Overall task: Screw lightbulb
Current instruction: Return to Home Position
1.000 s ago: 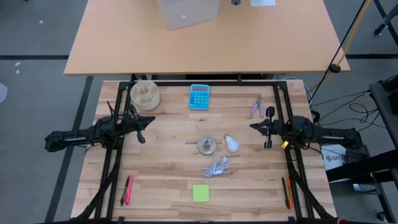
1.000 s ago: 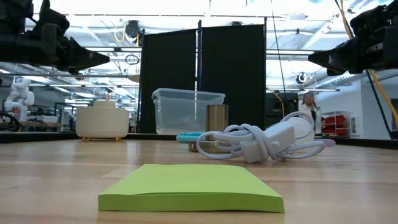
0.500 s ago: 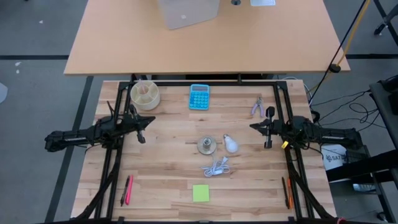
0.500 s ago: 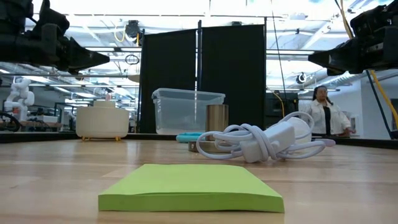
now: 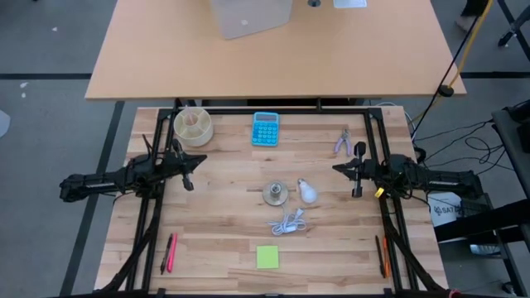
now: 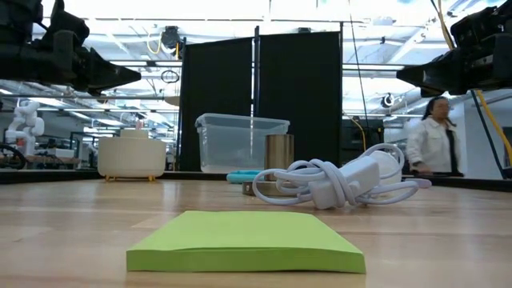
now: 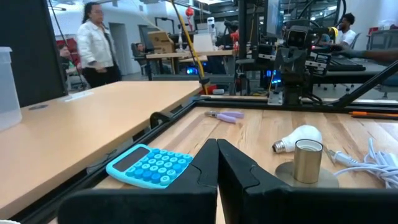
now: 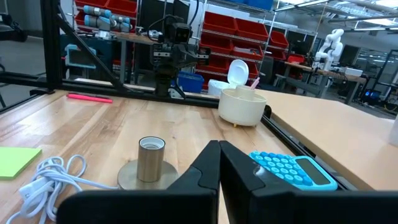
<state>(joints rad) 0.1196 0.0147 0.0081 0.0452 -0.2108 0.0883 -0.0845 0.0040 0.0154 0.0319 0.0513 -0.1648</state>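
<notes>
- High view: my left gripper (image 5: 197,162) and right gripper (image 5: 338,168) hang at opposite edges of the slatted wooden table (image 5: 224,240). Both are well apart from the small white pear-shaped lightbulb (image 5: 308,191), which lies just beside the round grey metal socket disc (image 5: 276,194).
- Low view: a flat green sticky-note pad (image 6: 244,240) fronts a coiled white cable (image 6: 336,186).
- Left wrist view: my left fingers (image 7: 239,171) are pressed together, gripping nothing. The lightbulb lies on its side beyond the socket disc.
- Right wrist view: my right fingers (image 8: 199,177) are likewise closed and empty.
</notes>
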